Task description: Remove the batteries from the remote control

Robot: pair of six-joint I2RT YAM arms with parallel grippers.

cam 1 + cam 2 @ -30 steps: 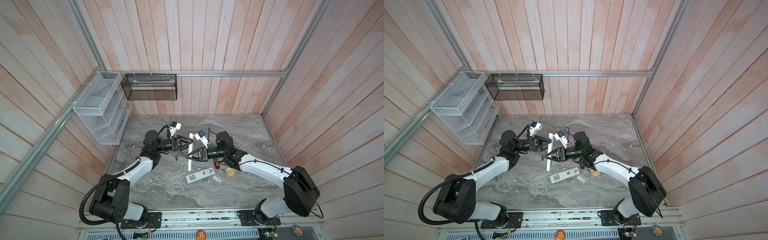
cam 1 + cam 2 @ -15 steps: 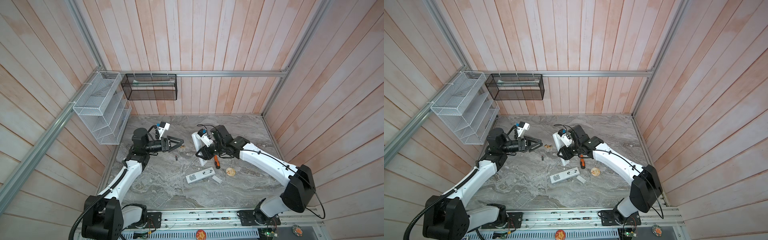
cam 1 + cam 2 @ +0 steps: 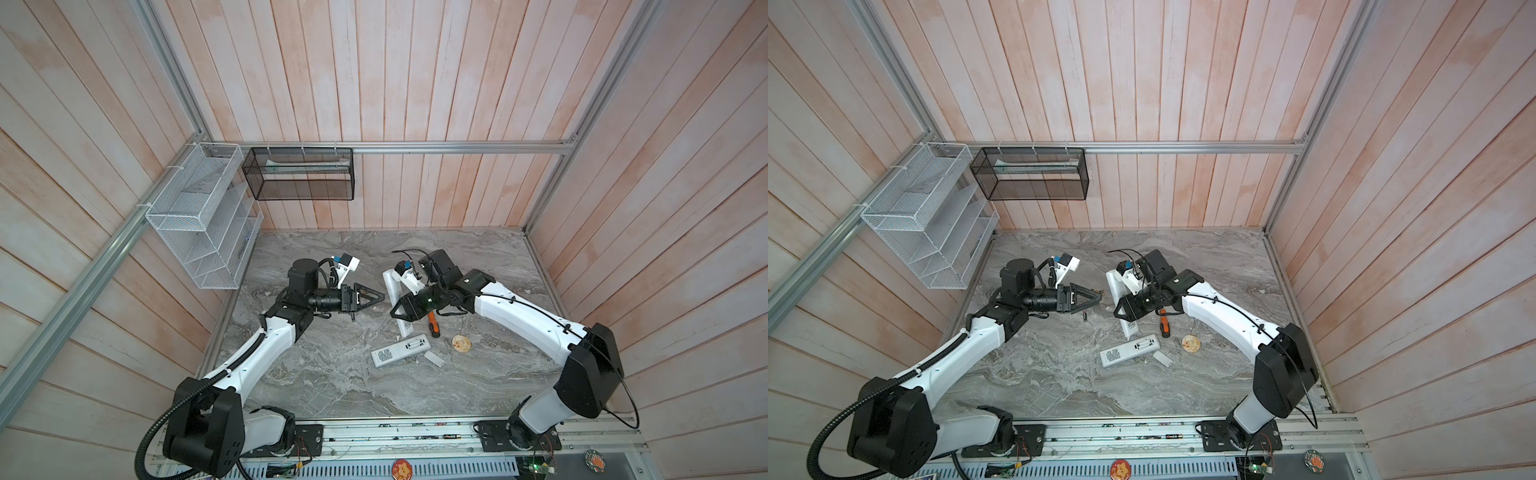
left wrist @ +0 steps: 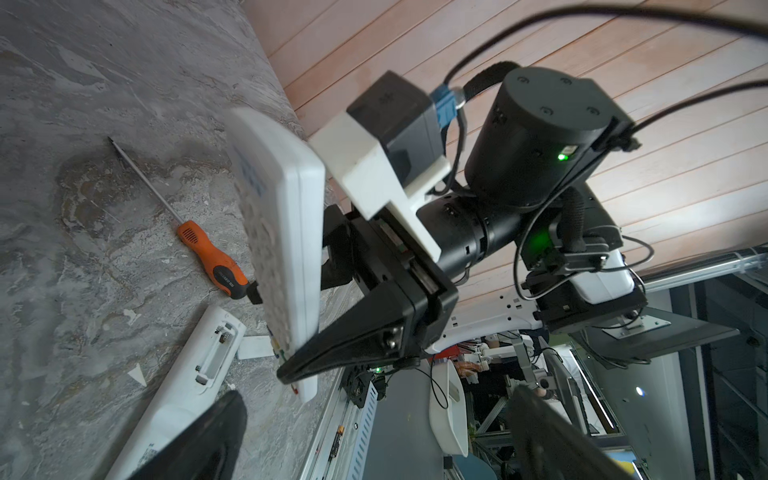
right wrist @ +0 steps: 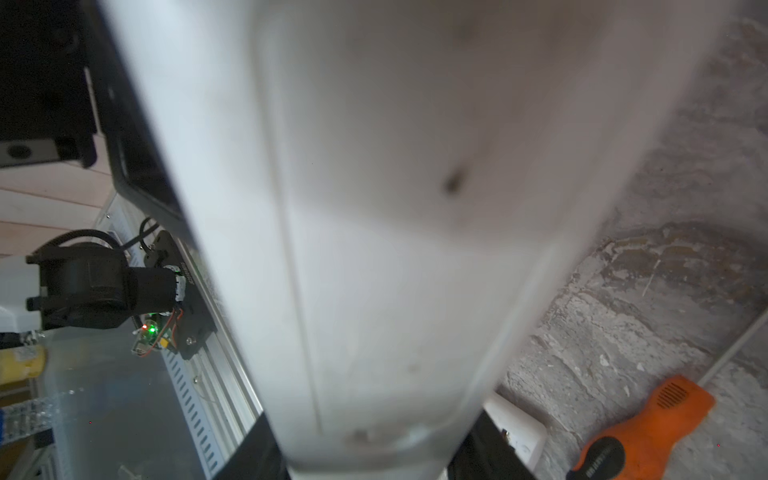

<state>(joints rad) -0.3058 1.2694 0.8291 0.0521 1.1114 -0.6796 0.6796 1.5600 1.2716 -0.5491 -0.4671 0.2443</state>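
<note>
My right gripper (image 3: 401,309) is shut on a white remote control (image 3: 394,291), its black fingers (image 5: 257,453) on both long edges. The remote (image 4: 282,249) stands steeply tilted over the table and fills the right wrist view (image 5: 415,208). My left gripper (image 3: 380,296) is open and empty, its tips just left of the remote; its jaws frame the left wrist view (image 4: 374,449). One small black battery (image 3: 351,318) lies on the table under the left gripper, seen in both top views (image 3: 1084,316). A second white remote (image 3: 401,350) lies nearby with its battery bay uncovered (image 4: 212,357).
An orange-handled screwdriver (image 3: 433,328) lies right of the held remote. A white battery cover (image 3: 433,358) and a round tan disc (image 3: 461,343) lie near the second remote. Wire baskets (image 3: 199,216) (image 3: 299,174) hang on the back-left walls. A cell (image 3: 1173,436) sits in the front rail.
The left arm drew back to the left, then returned toward the remote, gripper open throughout. The right arm shifted the held remote slightly right and tilted it more steeply.
</note>
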